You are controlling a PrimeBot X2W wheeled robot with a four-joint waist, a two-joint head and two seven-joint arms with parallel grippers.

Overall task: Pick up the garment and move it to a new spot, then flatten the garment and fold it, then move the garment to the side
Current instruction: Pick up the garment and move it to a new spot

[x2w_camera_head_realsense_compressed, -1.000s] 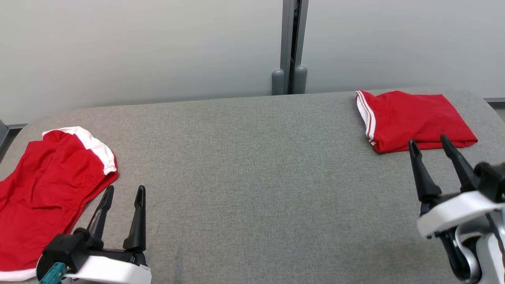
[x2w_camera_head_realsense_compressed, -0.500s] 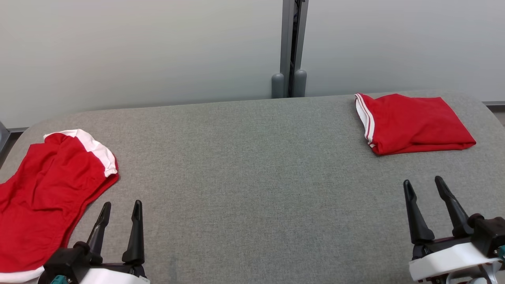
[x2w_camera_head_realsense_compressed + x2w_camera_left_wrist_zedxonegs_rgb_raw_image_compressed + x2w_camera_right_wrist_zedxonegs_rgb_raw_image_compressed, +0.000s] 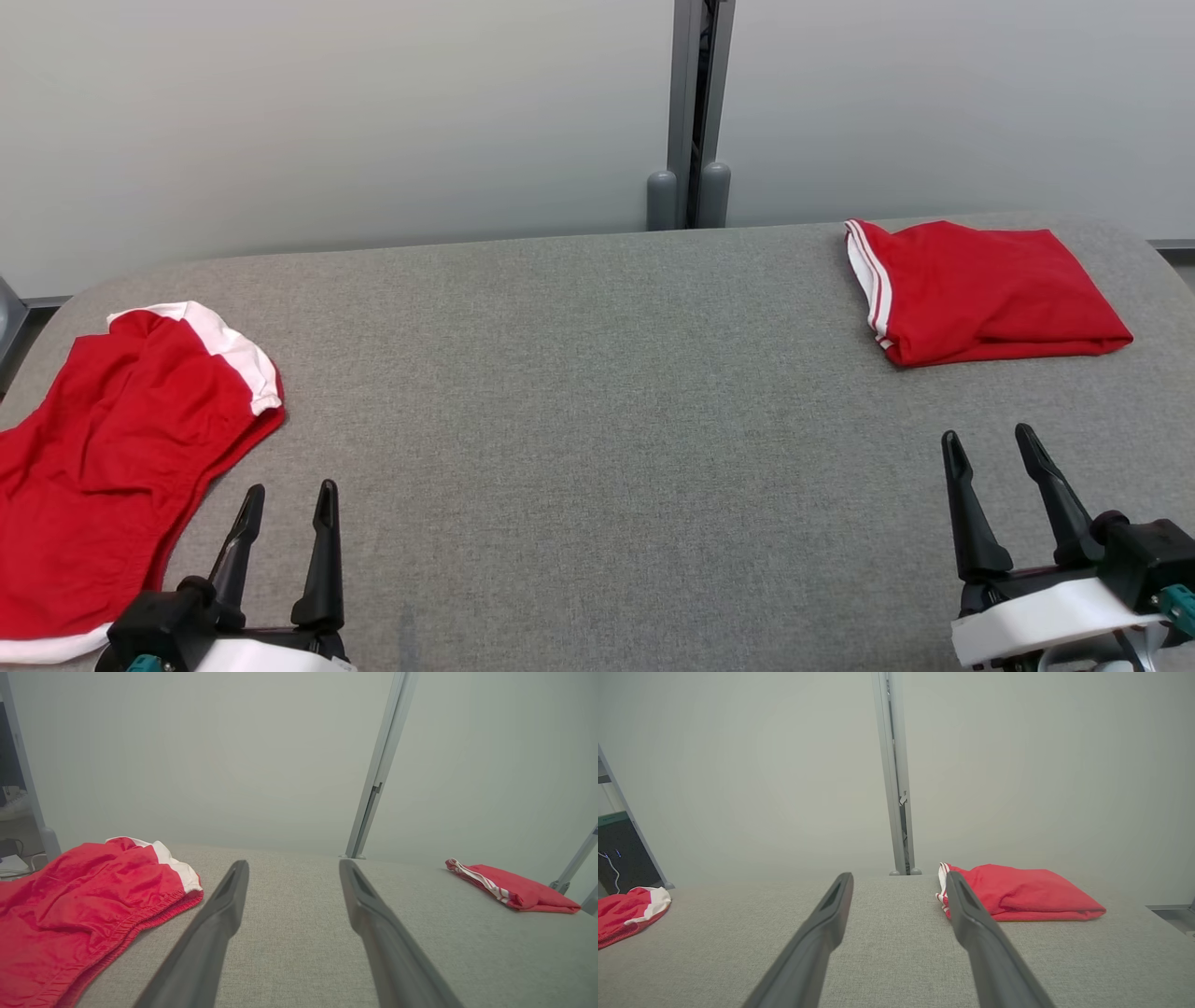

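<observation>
On counter (image 3: 597,420), crumpled red garment (image 3: 112,467) seen just left of left claw (image 3: 290,488), long axis roughly along that claw's fingers (image 3: 323,551). Left arm judged nearer. Left claw and right claw (image 3: 987,434) both spread wide, nothing grasped.

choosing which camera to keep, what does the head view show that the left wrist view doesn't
Head view: the right gripper, open. Left wrist view: cables beyond the grey table's left end and a slanted strut at far right. Both: the left gripper, open, the loose red garment, the folded red garment, the grey table and the wall post.
</observation>
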